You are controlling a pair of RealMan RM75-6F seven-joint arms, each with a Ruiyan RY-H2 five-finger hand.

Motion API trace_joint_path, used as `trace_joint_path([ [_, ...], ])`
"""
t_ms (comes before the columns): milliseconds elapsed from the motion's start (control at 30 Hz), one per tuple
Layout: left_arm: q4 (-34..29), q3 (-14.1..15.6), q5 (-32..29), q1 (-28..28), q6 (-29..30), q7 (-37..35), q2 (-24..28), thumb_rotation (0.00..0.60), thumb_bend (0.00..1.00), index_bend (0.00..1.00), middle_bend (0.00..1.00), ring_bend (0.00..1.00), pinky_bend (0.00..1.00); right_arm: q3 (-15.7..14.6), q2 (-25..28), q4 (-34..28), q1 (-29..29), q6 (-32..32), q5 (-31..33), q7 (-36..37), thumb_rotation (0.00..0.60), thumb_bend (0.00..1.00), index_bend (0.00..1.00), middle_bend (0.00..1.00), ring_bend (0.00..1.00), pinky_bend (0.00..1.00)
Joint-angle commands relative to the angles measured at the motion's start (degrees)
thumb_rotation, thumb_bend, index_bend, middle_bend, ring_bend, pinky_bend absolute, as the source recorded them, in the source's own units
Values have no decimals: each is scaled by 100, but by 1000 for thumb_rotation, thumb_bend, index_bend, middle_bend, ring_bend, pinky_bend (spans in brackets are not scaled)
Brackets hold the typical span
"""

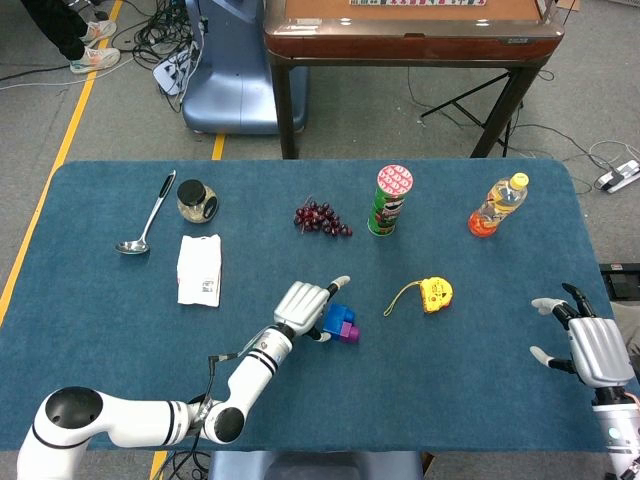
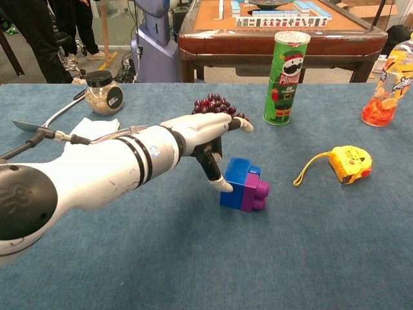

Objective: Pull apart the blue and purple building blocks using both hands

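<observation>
The blue block [image 2: 235, 181] and the purple block [image 2: 255, 192] sit joined on the blue tablecloth, blue on the left and slightly tilted. From above they show as the blue block [image 1: 334, 317] and the purple block [image 1: 348, 332]. My left hand [image 2: 205, 132] reaches over them from the left with fingers spread, and its thumb tip touches the blue block's left face. It holds nothing. The same left hand [image 1: 303, 307] partly covers the blue block in the head view. My right hand [image 1: 590, 346] hovers open at the table's right edge, far from the blocks.
A yellow tape measure [image 2: 348, 163] lies right of the blocks. Behind them are grapes [image 2: 216, 106], a Pringles can [image 2: 284, 77] and an orange drink bottle [image 2: 386, 90]. At the back left are a jar [image 1: 197, 200], a ladle [image 1: 146, 220] and a white packet [image 1: 199, 268].
</observation>
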Motion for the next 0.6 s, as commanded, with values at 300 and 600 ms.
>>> trace_joint_path([
  [300, 14, 27, -13, -48, -163, -32, 108, 600, 0, 162, 1000, 1000, 1000, -2, -22, 14, 19, -34, 4, 1, 600, 0, 335, 403, 377, 651],
  [600, -38, 63, -303, -269, -296, 260, 159, 600, 0, 234, 1000, 1000, 1000, -9, -28, -19, 53, -82, -10, -34, 600, 0, 335, 403, 377, 651],
])
